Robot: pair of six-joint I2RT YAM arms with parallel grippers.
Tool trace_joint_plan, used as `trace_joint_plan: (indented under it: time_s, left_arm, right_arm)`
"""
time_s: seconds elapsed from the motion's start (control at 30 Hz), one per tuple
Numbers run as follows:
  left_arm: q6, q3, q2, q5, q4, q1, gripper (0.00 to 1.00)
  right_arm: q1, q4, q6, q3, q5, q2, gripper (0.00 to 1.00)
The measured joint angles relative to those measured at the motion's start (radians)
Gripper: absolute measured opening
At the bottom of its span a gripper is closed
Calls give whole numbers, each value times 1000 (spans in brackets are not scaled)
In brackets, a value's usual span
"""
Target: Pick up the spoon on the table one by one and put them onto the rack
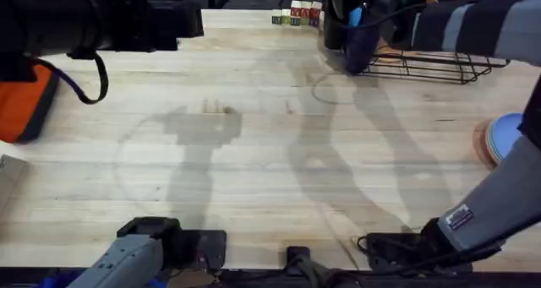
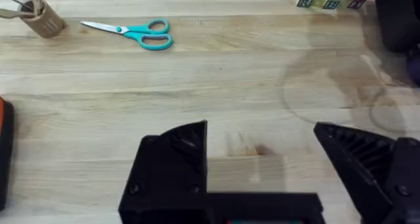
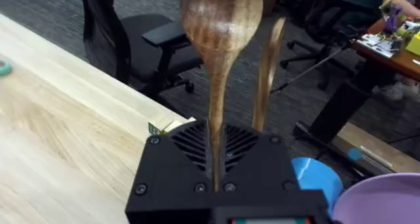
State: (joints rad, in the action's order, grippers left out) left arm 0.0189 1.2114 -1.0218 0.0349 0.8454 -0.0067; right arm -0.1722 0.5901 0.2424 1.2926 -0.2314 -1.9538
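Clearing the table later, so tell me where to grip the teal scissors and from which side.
Probably across the pivot, coming straight down from above: the scissors lie flat on the table with blades closed, and they look narrowest there.

Rack at upper right of overhead view, on table near far edge. Row of lettered blocks just left of rack, at far edge. Stack of plates at right edge, nearer than rack. Scissors at upper left of left wrist view, flat on table; utensil cup just left of them. Spoon upright in right gripper at centre of right wrist view, second spoon just beside it on the right.
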Motion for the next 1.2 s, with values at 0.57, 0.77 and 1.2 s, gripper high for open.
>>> trace_joint_plan:
  time_s: [0.57,0.77,1.2]
  left_arm:
    - [0,0,0,0,0,0,993]
    - [0,0,0,0,0,0,993]
    - [0,0,0,0,0,0,993]
  right_arm:
    - [1,-109,0,0,49,-12,36]
    - [1,-213,5,0,52,4,36]
    - [6,-471,41,0,53,143,36]
